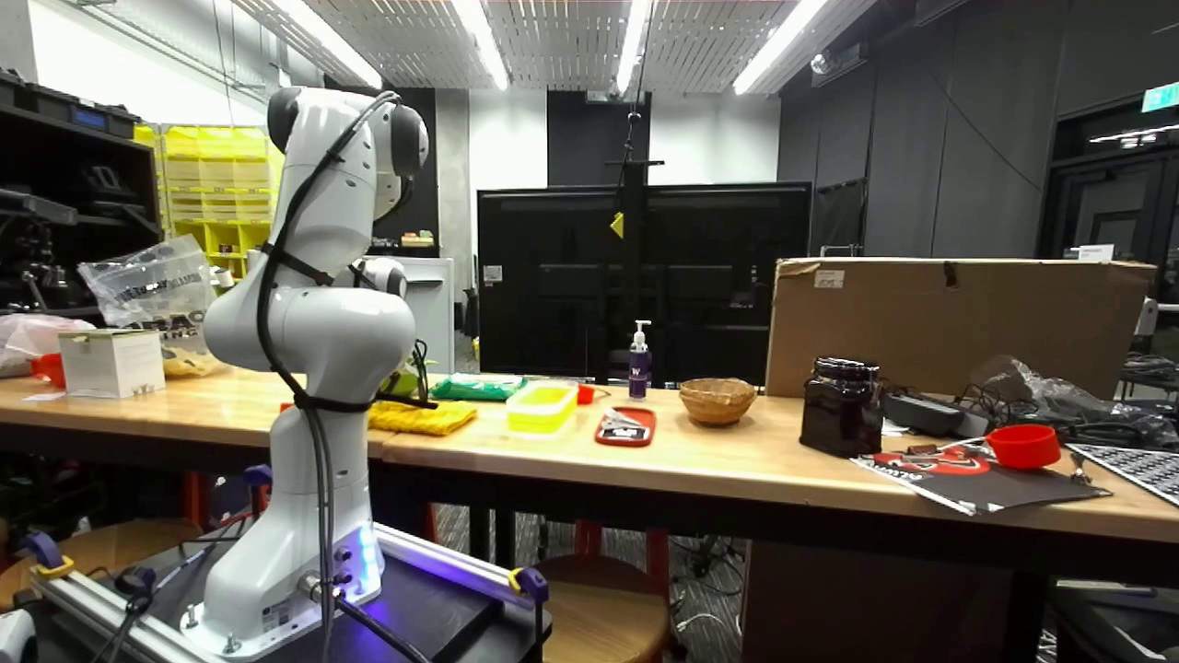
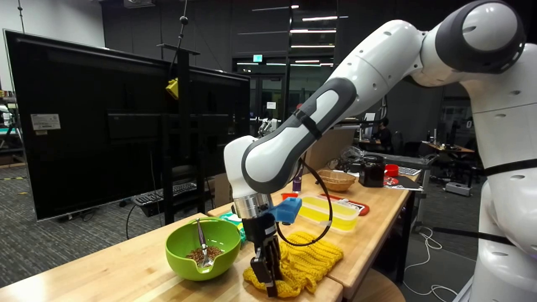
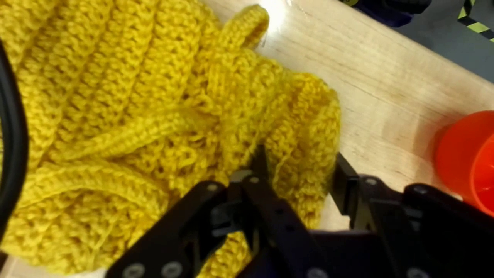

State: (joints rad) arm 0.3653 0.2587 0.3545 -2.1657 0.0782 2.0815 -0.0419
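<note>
Wrist view: the fingers point(image 3: 345, 183) stand apart, set astride a fold of yellow cloth point(image 3: 170, 123). One tip is sunk into the cloth; the opposite one sits along its outer edge. Whether the fold is clamped I cannot tell from this angle. The cloth lies rumpled on the worktop point(image 3: 386, 77), ribbed across its flatter part. A red cup point(image 3: 453, 154) is near it, not touching, and a black cable point(image 3: 17, 133) runs down the margin.

In an exterior view, the arm point(image 2: 369, 71) holds the fingers tips down at one end of the cloth. Just beside them is a green bowl point(image 2: 180, 266) with a notched rim, containing brown pieces point(image 2: 216, 253) and a leaning utensil point(image 2: 202, 239). Beyond the cloth is a yellow tub point(image 2: 346, 224).

In an exterior view, a dark jar point(image 1: 840, 410) stands well apart from the cloth, with a carton point(image 1: 958, 318) upright behind it. Between cloth and jar, in order: the tub, a red tray point(image 1: 647, 428) bearing small items, and a basket point(image 1: 717, 407). A pump bottle point(image 1: 639, 368) stands upright behind the tray. A green packet point(image 1: 479, 387) lies behind the cloth. The arm hides the fingers here.
</note>
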